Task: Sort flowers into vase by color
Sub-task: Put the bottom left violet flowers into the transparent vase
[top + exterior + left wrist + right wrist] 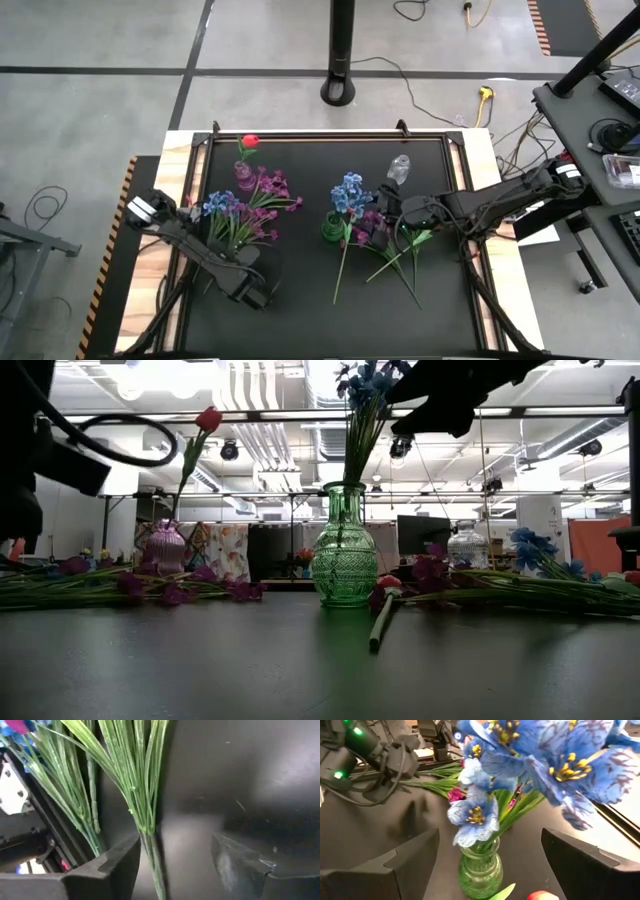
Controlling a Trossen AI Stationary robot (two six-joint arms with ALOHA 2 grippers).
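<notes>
Loose stem [381, 626]: lies nearest the low camera, on the mat in front of the green vase, a red bud [388, 582] at its far end.
Vases: three. Green vase [333, 227] mid-table, pink vase [244, 177] far left, clear vase [399, 169] far right.
Blue flowers: one cluster [349, 194] stands in the green vase; a second blue bloom [218, 204] lies in the left pile. Exact blossom count cannot be told.
Red tulips: more than two seen. One [250, 142] upright in the pink vase, another is the loose one on the mat.
Purple sprays: one bunch [272, 189] lying left, near the pink vase; another [369, 228] lying right of the green vase. Single sprays overlap and cannot be counted.
Left gripper [258, 290]: near left of the mat, fingers apart around green stems [142, 795] of the left pile, not pinching them. Blooms are cut off in its wrist view.
Right gripper [392, 212]: just right of the green vase, above the table, jaws wide apart, holding nothing; blue blooms [520, 765] fill its wrist view.
Hidden: the clear vase is half covered by flowers in the low view.
Mat [310, 320]: black, carries everything.
</notes>
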